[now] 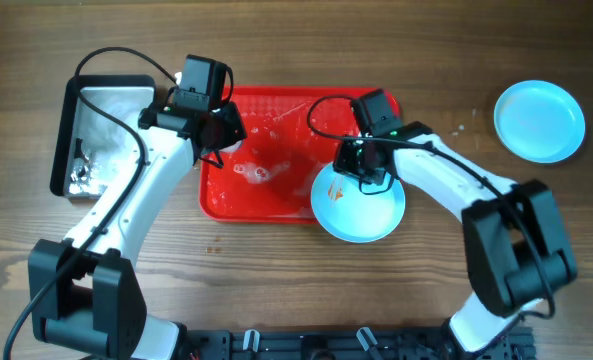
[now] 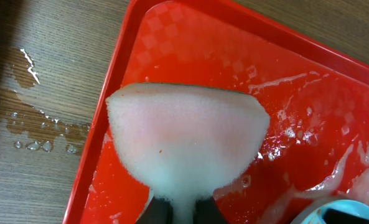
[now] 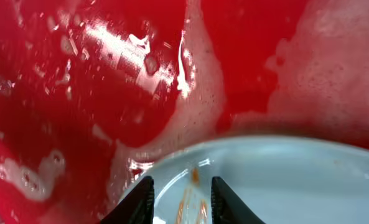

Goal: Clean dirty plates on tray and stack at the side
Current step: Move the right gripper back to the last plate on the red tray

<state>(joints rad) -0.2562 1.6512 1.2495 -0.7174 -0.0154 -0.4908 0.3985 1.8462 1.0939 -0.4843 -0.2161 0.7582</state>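
The red tray (image 1: 266, 200) lies mid-table, wet and streaked with foam. A turquoise plate (image 1: 368, 215) with orange smears (image 3: 193, 186) rests half on the tray's front right corner and half over the table. My right gripper (image 1: 361, 172) hovers at that plate's far rim, and in the right wrist view its jaws (image 3: 183, 202) stand apart with the smeared plate (image 3: 284, 180) showing between them. My left gripper (image 1: 221, 128) is over the tray's left part, shut (image 2: 183, 214) on a foamy white sponge (image 2: 184, 137) above the tray (image 2: 308, 87).
A second turquoise plate (image 1: 539, 121) lies on the wooden table at the far right. A black-rimmed metal tin (image 1: 66, 140) with foam and crumpled bits stands left of the tray. Water drops (image 2: 28, 140) spot the wood beside the tray's left rim.
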